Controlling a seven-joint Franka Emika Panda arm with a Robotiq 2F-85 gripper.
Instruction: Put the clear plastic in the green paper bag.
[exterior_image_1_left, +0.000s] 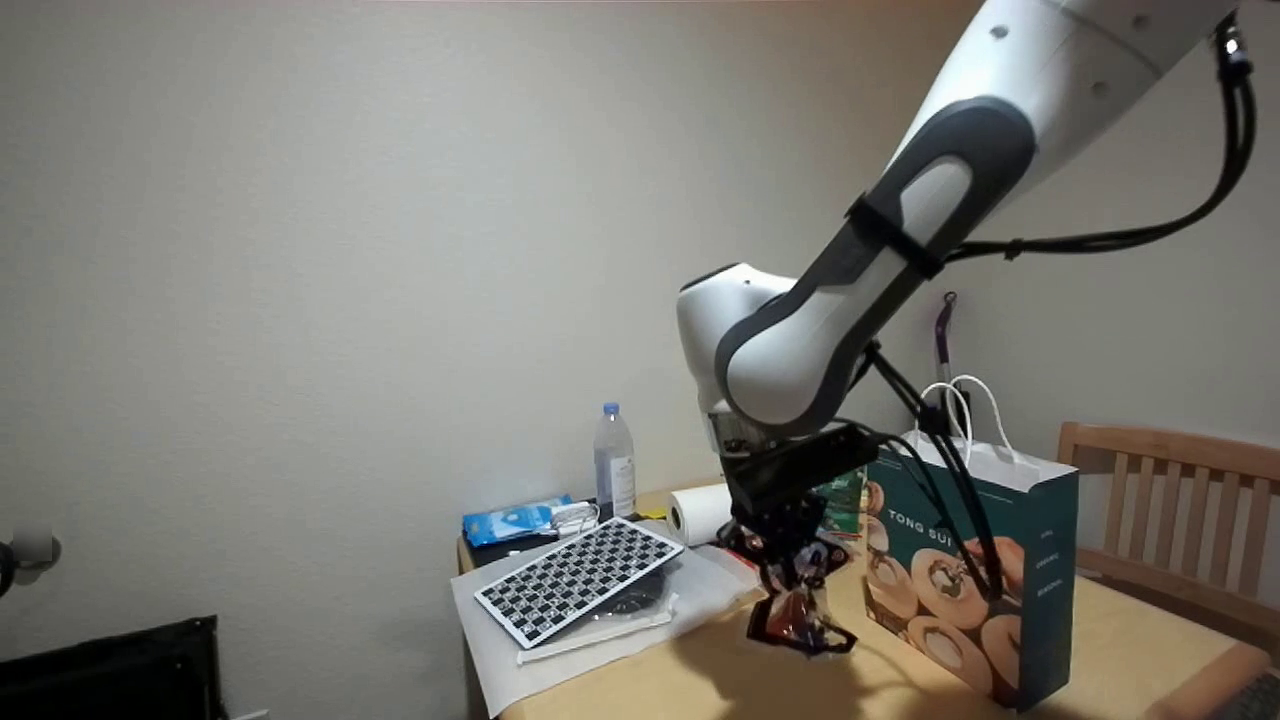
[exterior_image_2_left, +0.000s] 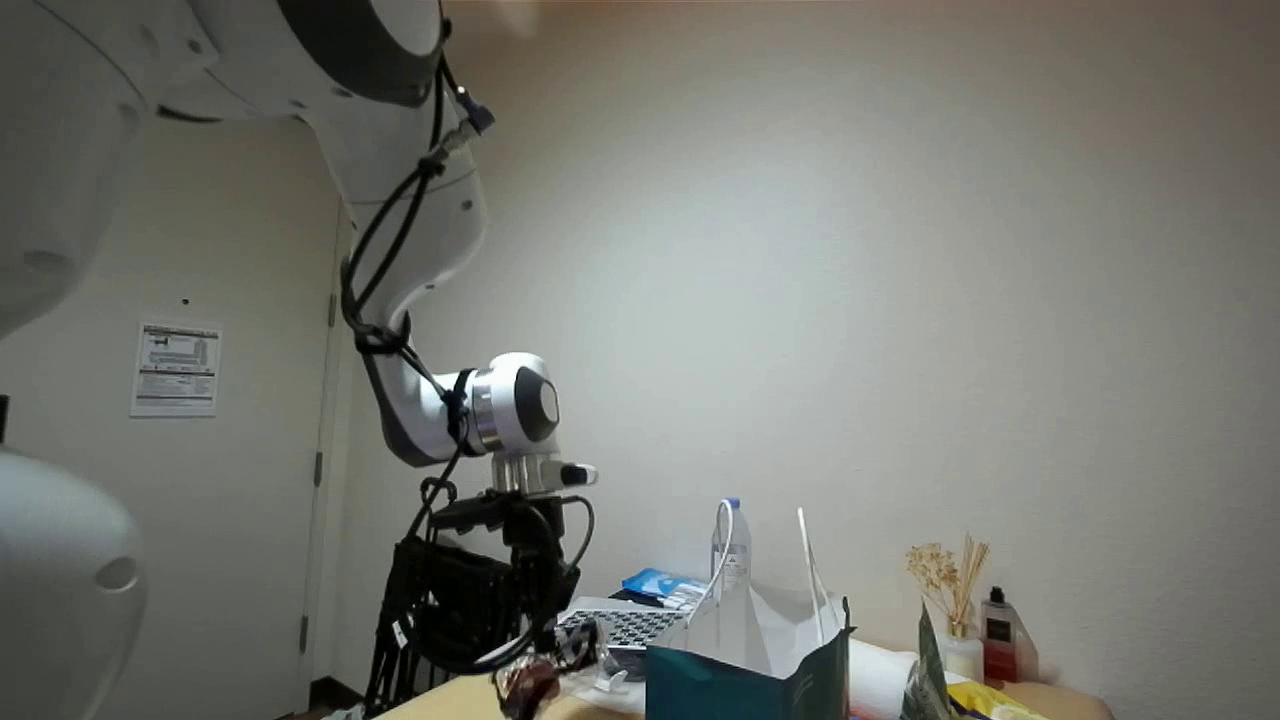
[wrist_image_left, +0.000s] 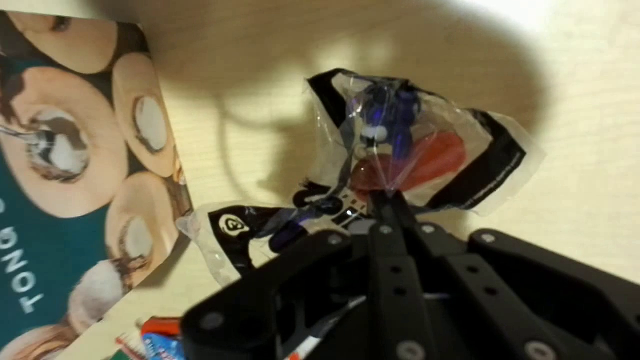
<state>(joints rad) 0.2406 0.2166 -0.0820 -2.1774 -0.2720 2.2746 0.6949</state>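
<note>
- The tool (wrist_image_left: 389, 196) pinches the clear plastic (wrist_image_left: 435, 157) (crinkled, black-edged).
- The clear plastic is beside the upright green paper bag (exterior_image_1_left: 945, 590); whether it touches the tabletop (exterior_image_1_left: 620, 690), I cannot tell.

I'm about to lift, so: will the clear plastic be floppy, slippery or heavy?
The clear plastic is likely floppy: creases fan out where the claw pinches it. Its glossy highlights suggest it may be slippery. Probably light too, as the film looks thin.
</note>
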